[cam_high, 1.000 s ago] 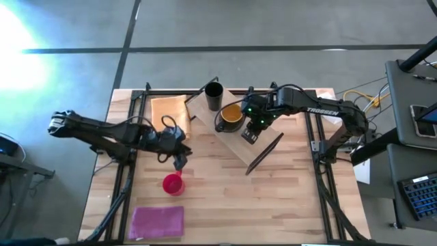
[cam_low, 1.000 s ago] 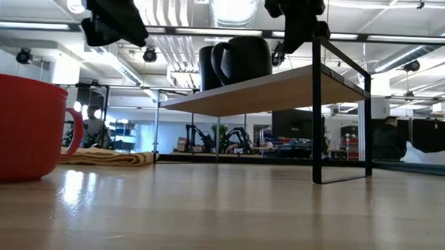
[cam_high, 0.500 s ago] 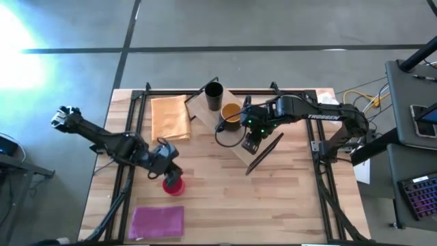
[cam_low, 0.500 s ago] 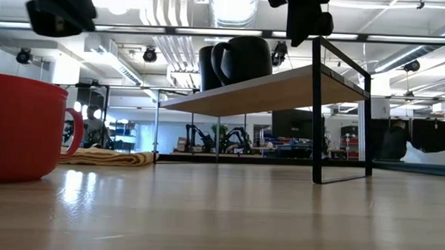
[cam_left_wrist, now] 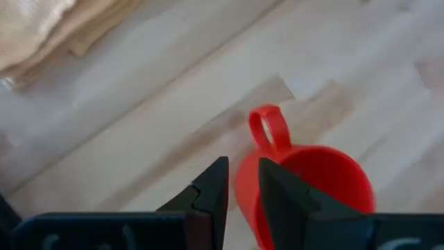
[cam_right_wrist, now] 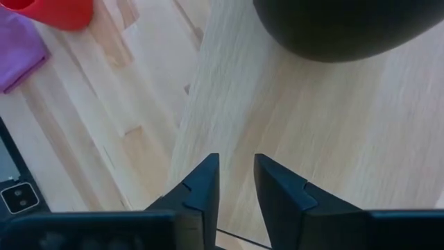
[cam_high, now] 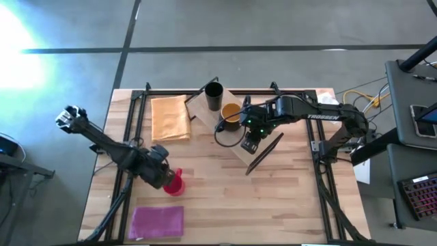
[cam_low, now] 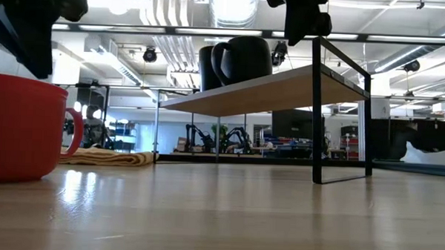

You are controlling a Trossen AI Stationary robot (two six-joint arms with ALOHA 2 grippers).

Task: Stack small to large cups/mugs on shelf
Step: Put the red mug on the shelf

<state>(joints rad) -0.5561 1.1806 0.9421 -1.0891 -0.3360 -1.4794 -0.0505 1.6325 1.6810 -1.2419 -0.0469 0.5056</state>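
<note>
The red mug [cam_high: 174,183] stands upright on the table near the front left; it also shows in the low view [cam_low: 22,125]. My left gripper [cam_left_wrist: 243,184] is open by a narrow gap at the mug's rim beside the handle [cam_left_wrist: 267,128]. The black cup [cam_high: 214,96] and the dark mug with a yellow inside [cam_high: 231,114] stand side by side on the light-wood shelf [cam_high: 235,143]. My right gripper [cam_right_wrist: 236,180] is open by a narrow gap and empty. It hovers over the shelf board [cam_right_wrist: 333,139], nearer the front than the dark mug [cam_right_wrist: 340,28]. My left gripper comes slanting down from the table's left at the red mug's rim [cam_left_wrist: 241,198], next to the handle. The rim shows in the gap between the two fingers. I cannot tell whether they touch it. The mug stands upright on the table.
An orange-tan folded cloth [cam_high: 171,116] lies at the far left of the table. A purple mat [cam_high: 157,220] lies at the near left. The shelf stands slantwise across the table's far middle, with a dark metal end frame [cam_low: 341,114].
My left gripper has gone toward the table's near-left corner and down, from above the table beyond the red mug to the mug's rim. My right gripper has drawn back a little toward the near edge, away from the dark mug. The mugs and cup have stayed put.
</note>
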